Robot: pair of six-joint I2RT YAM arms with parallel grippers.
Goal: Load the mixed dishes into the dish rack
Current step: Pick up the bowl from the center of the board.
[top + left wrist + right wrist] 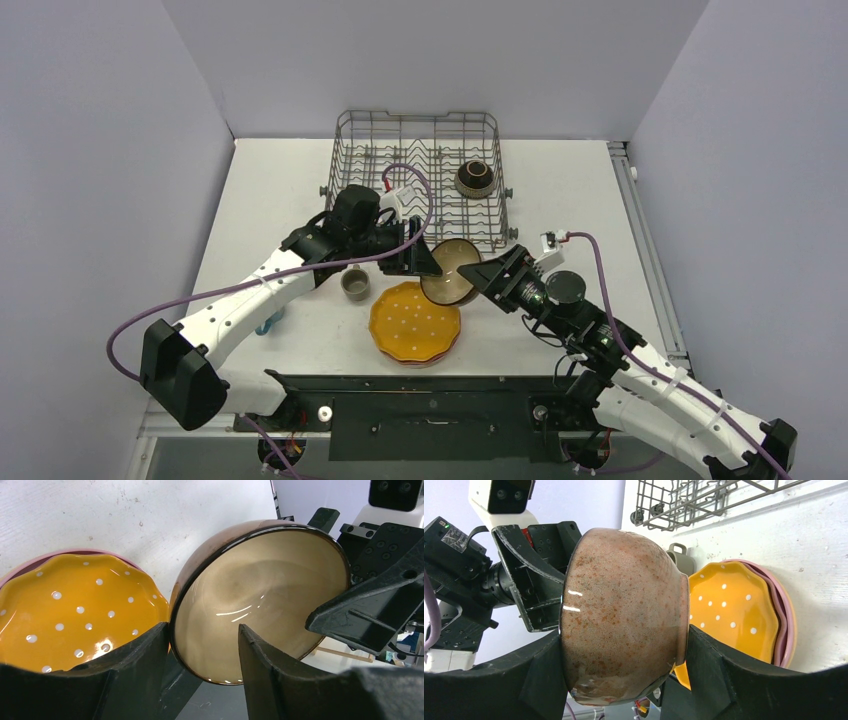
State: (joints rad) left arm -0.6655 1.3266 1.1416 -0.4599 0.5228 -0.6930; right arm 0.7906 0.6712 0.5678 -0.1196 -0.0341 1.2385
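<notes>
1. The right gripper point(624, 635) is clamped on the terracotta bowl point(624, 605), with one finger against the rim and the other against the foot.
2. The bowl is turned on its side, and its pale glazed inside faces the left arm.
3. The left gripper point(202, 627) stands partly spread and straddles the bowl's rim, one finger outside the wall and the other in front of the inside. The gap between the fingers is wider than the wall. The outer finger sits right at the rim, though I cannot tell whether it actually touches.
4. From above, the bowl sits between the two grippers, just short of the near edge of the dish rack point(350, 160) and beside the far right edge of the scalloped orange plate point(415, 322).
5. The orange plate lies flat on the counter point(270, 200), stacked on the pink plates point(786, 625).
6. A grey-green cup point(355, 284) stands upright on the counter, just left of the orange plate and near the left arm.
7. A dark brown bowl point(474, 178) is already in the right part of the rack, among the tines.
</notes>
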